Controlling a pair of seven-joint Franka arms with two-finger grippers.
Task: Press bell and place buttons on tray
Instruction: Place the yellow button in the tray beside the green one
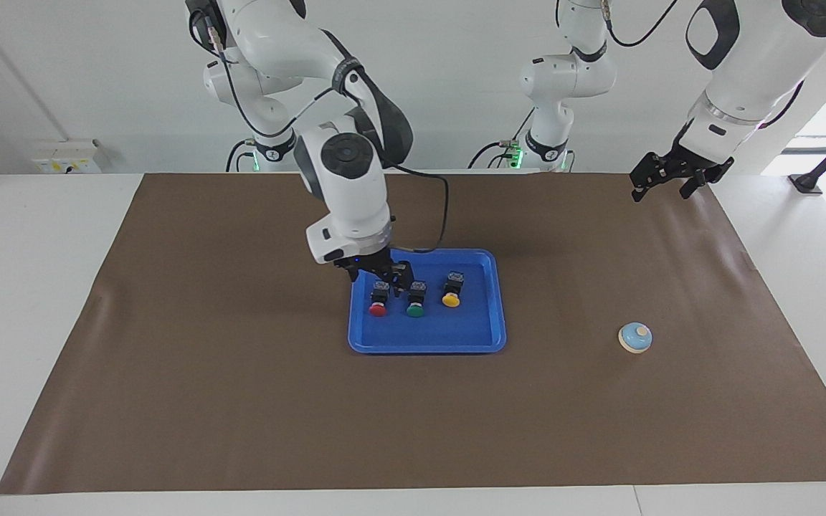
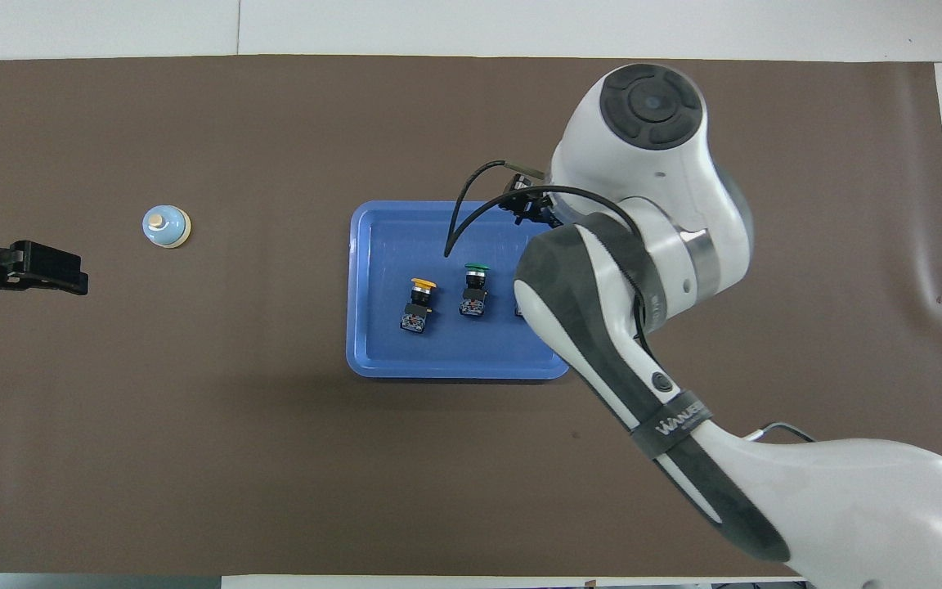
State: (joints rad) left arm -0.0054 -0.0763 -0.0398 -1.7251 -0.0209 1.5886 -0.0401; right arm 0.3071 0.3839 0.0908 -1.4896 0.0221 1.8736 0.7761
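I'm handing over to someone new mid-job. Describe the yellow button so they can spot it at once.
Find the blue tray in the middle of the brown mat. Three push-buttons lie in a row in it, black bodies toward the robots. The yellow button is the end one toward the left arm's end of the table, beside the green button; only its cap is yellow.

Bright even indoor light, soft shadow under the right arm [image 1: 345, 165] (daylight glare at window edge), sharp focus
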